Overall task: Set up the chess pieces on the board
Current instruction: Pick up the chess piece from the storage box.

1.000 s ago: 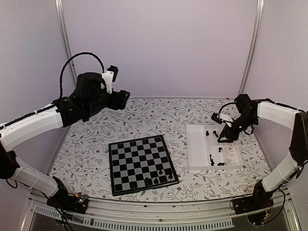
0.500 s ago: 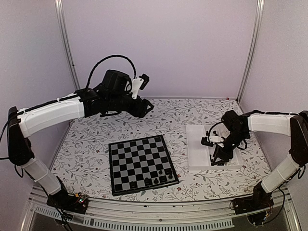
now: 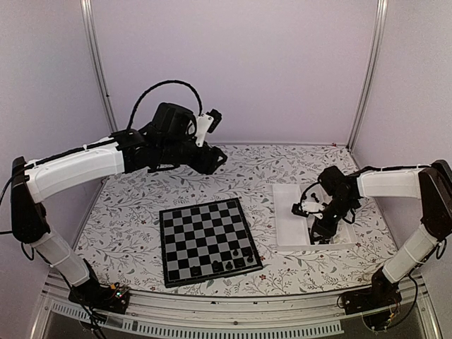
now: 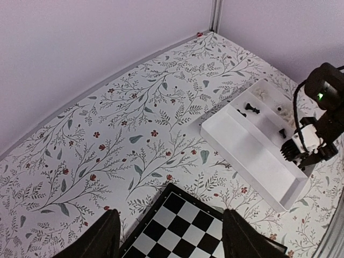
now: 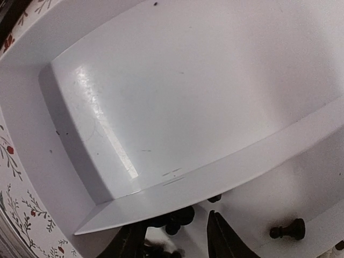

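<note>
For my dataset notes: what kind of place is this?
Probably a robot test cell, perhaps in a lab: plain walls with metal posts enclose a floral-covered table, and the left arm and right arm are mounted at its edge.

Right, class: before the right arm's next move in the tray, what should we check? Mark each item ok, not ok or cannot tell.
1. Is the right tool down in the tray, over the black chess pieces? Ok.
2. Is a piece firmly gripped between its fingers? Cannot tell.
3. Is the left tool open, empty and above the board? Ok.
4. Does the board have bare squares free? Ok.
5. Are the placed pieces standing upright? Cannot tell, they are too small.
</note>
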Tool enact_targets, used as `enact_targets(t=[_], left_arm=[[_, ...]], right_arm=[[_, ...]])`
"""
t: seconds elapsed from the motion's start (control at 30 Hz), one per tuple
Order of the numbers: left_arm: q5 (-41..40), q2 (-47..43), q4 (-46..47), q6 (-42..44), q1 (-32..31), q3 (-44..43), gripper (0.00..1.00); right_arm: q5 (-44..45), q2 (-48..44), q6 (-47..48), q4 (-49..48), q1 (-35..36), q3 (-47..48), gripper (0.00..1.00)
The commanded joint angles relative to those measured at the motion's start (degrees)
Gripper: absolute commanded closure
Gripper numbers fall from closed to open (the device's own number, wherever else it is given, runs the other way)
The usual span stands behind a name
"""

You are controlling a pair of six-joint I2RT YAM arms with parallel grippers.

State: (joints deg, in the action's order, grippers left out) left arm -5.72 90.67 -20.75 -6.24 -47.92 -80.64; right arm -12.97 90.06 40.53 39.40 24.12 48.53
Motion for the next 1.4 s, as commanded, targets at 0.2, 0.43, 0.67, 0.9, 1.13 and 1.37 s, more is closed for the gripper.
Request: enact_targets(t=[0.2,0.43,0.67,0.9,1.13,1.37], left_arm=[[0.0,0.2,0.4,-0.4,-1.2,1.1,0.33],[1.1,0.6,0.4,-0.4,-1.3,1.3,0.32],[1.4,0.7,0.5,-0.5,-1.6,1.5,0.32],[1.5,0.2,0.3,-0.4,-1.9,1.6,0.32],[1.8,0.3,0.2,-0.4,-2.3,1.8,0.32],[1.7,0.1,0.1,-0.2,-2.6,2.2,0.32]], right_arm=[[8.5,1.1,-2.4,-2.7,-3.8,2.4,0.65],[3.0,1.6,-3.2,-1.0,-4.8,3.0,0.66],[-0.2,1.6,-3.6,0.4,-4.9,3.5,0.66],[-1.4,0.1,-4.8,1.5,-5.1,4.9,0.66],[-1.6,4.1,-6.3,1.1,-5.8,5.4,0.64],[-2.0,6.4,-6.7,1.7,-6.3,5.9,0.77]])
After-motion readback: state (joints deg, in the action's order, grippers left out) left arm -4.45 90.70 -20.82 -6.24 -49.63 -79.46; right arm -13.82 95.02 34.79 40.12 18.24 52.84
